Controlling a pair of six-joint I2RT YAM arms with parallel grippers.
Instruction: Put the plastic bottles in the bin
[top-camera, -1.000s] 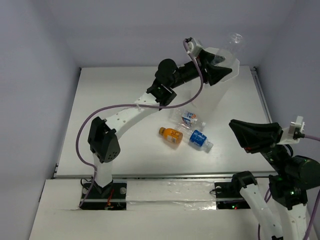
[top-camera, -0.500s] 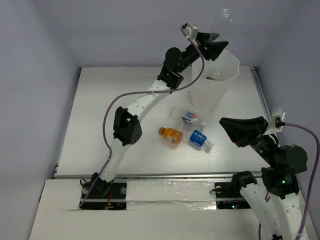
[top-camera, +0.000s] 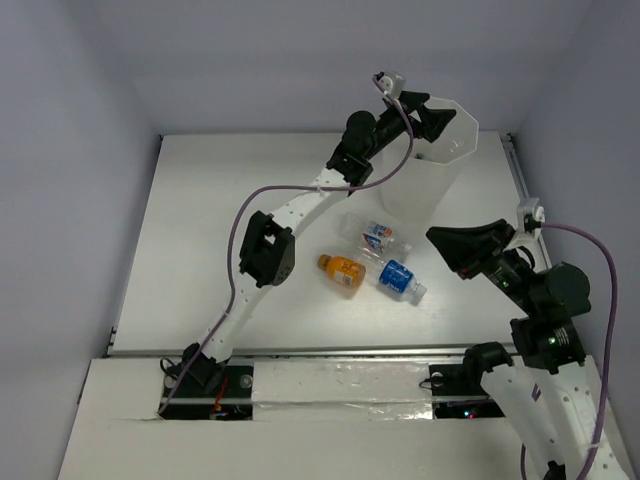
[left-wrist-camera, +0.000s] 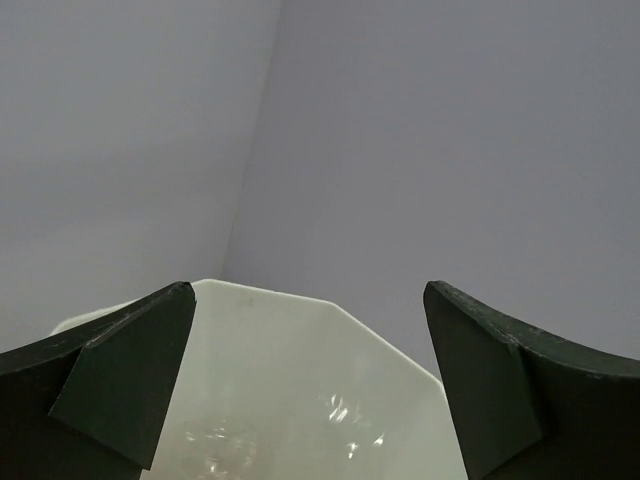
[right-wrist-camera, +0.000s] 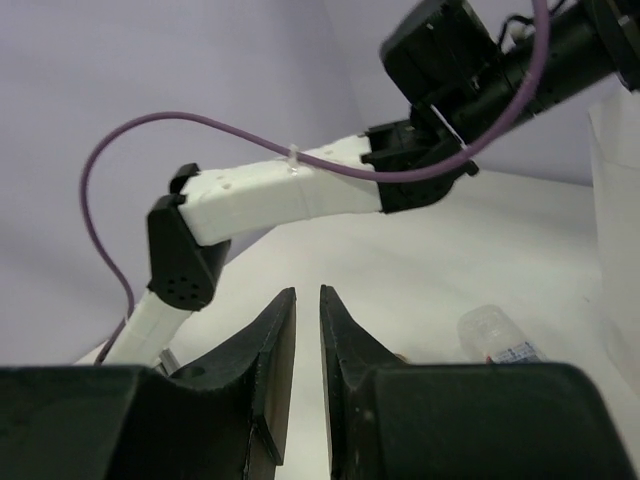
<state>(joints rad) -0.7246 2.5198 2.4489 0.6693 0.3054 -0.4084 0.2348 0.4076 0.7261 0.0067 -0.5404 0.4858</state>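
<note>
The bin (top-camera: 425, 185), tall and translucent white, stands at the back of the table. My left gripper (top-camera: 440, 112) hangs over its rim, open and holding nothing. In the left wrist view the left gripper (left-wrist-camera: 308, 290) looks down into the bin (left-wrist-camera: 300, 380), where faint clear-plastic glints (left-wrist-camera: 360, 415) show. Three plastic bottles lie on the table: a clear labelled one (top-camera: 372, 233), an orange one (top-camera: 342, 270) and a blue-labelled one (top-camera: 400, 280). My right gripper (top-camera: 435, 237) hovers just right of them, slightly open and empty (right-wrist-camera: 307, 292). A clear bottle (right-wrist-camera: 497, 338) lies beyond it.
The left arm (right-wrist-camera: 280, 195) stretches diagonally across the table from its base to the bin. The white table's (top-camera: 230, 230) left half holds only that arm. Walls close in the back and both sides.
My left gripper has opened and the clear bottle it held above the bin is gone from its jaws. The right arm has swung left toward the bottles on the table.
</note>
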